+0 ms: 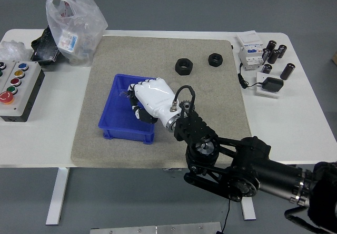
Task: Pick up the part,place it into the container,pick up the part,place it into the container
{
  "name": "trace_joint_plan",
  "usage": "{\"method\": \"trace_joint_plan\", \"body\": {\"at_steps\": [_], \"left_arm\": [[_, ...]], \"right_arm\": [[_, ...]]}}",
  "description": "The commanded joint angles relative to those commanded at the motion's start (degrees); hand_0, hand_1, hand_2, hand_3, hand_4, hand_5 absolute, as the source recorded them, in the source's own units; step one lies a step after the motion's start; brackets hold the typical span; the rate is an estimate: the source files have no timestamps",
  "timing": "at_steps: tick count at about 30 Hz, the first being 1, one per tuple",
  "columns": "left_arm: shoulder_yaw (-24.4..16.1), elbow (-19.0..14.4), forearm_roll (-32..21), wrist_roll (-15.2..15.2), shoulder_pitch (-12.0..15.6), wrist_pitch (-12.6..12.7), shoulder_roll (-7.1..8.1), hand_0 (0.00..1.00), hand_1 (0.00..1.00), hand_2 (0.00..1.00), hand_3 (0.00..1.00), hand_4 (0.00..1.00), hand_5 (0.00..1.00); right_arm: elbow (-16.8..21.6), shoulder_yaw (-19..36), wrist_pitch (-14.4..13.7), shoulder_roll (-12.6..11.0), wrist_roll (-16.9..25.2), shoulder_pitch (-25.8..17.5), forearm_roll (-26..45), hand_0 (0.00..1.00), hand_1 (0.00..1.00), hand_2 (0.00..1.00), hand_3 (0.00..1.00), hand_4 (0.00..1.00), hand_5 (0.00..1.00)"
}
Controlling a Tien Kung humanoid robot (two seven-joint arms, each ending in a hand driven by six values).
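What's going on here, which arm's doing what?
The robot's right hand is over the blue bin on the grey mat. Whether it holds a part is hidden from this view. Two black nuts lie on the mat farther back. The left arm isn't in view.

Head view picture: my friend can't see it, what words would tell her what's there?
The robot's white right hand reaches over a blue container on a grey mat. Two black nuts lie farther back.

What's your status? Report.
Left hand out of view. White right hand over blue plastic bin, grip hidden. Two black hex nuts on grey mat, far side.
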Motion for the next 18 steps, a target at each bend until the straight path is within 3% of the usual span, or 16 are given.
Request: {"method": "trace_joint_plan", "body": {"at_steps": [1,2,7,8,13,14,18], "left_arm": [[0.0,0.0,0.0,0.0,0.0,0.0,-0.01,0.612,0.604,0.591,0.621,0.592,0.389],[0.0,0.0,0.0,0.0,0.0,0.0,-0.01,0.612,0.604,0.591,0.62,0.592,0.393],[-0.1,0.0,0.2,0.0,0.0,-0.2,0.03,0.612,0.604,0.591,0.62,0.592,0.393],[0.0,0.0,0.2,0.0,0.0,-0.2,0.05,0.613,0.603,0.59,0.612,0.589,0.396],[0.2,0.0,0.0,-0.1,-0.2,-0.3,0.04,0.613,0.603,0.59,0.612,0.589,0.396],[0.2,0.0,0.0,0.0,-0.2,-0.3,0.01,0.612,0.603,0.589,0.608,0.586,0.395],[0.1,0.0,0.1,0.0,-0.1,-0.3,-0.13,0.612,0.603,0.589,0.608,0.586,0.395]], "right_arm": [[0.0,0.3,0.0,-0.1,-0.2,-0.1,-0.1,0.489,0.738,0.765,0.717,0.418,0.265],[-0.1,0.6,0.0,-0.2,-0.4,-0.2,-0.3,0.476,0.743,0.788,0.749,0.483,0.272],[-0.1,1.4,-0.3,-0.4,-1.1,-0.5,-0.7,0.476,0.743,0.788,0.749,0.483,0.272],[-0.1,1.4,-0.2,-0.4,-1.2,-0.6,-0.6,0.491,0.75,0.802,0.795,0.577,0.282],[-0.2,1.7,0.0,-0.6,-1.7,-1.1,-0.1,0.491,0.75,0.802,0.795,0.577,0.282],[-0.1,2.3,-0.4,-0.8,-1.8,-1.4,0.0,0.564,0.764,0.841,0.906,0.653,0.319],[1.2,6.9,-2.2,-2.8,-2.4,-3.7,1.4,0.564,0.764,0.841,0.906,0.653,0.319]]}}
